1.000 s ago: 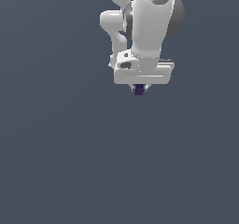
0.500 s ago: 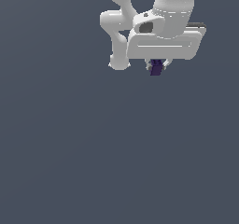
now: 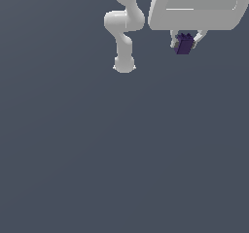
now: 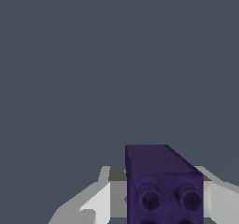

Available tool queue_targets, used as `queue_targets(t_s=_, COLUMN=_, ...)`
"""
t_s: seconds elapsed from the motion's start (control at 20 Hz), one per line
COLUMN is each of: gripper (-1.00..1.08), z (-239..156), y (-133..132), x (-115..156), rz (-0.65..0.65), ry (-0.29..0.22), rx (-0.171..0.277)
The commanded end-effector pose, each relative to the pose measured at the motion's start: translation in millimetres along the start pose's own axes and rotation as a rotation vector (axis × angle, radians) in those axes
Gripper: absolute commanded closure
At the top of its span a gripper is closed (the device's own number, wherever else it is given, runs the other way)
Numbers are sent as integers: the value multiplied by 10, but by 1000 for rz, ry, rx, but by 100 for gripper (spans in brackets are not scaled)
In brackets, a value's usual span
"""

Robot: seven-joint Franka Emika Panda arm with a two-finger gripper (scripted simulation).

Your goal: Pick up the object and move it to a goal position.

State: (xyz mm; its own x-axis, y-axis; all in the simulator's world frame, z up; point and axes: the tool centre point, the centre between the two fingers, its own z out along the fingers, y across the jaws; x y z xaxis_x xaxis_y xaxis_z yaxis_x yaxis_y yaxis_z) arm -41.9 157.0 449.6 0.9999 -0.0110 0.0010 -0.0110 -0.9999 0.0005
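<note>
The object (image 3: pixel 184 43) is a small dark purple block, held between the two white fingers of my gripper (image 3: pixel 185 43) near the top right of the exterior view. The gripper is shut on it and carries it high above the grey floor. The wide white hand (image 3: pixel 199 6) fills the upper right corner above the block. In the wrist view the object (image 4: pixel 161 183) shows close up, with round holes in its near face, and a white finger (image 4: pixel 95 202) stands on either side of it. No goal marker shows in either view.
The arm's white base and lower links (image 3: pixel 124 30) stand at the upper middle of the exterior view. A plain grey floor (image 3: pixel 121 154) spreads beneath everything.
The gripper, with the purple block in it, has risen and moved toward the exterior view's right, and it looks larger now. The block stays clamped between the fingers.
</note>
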Motion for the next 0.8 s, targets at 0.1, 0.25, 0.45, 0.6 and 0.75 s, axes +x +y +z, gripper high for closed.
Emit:
queue_targets(t_s=0.1, gripper=108, z=-238, y=-98, x=20, rz=1, ry=-1, rx=0)
queue_targets(t_s=0.25, gripper=108, z=-342, y=-144, x=32, rz=1, ry=-1, rx=0)
queue_targets(t_s=0.45, gripper=108, z=-432, y=-184, x=45, rz=1, ry=-1, rx=0)
queue_targets(t_s=0.6, gripper=108, z=-467, y=-200, x=50, rz=1, ry=-1, rx=0)
queue_targets(t_s=0.75, gripper=108, z=-479, y=-206, x=52, rz=1, ry=-1, rx=0)
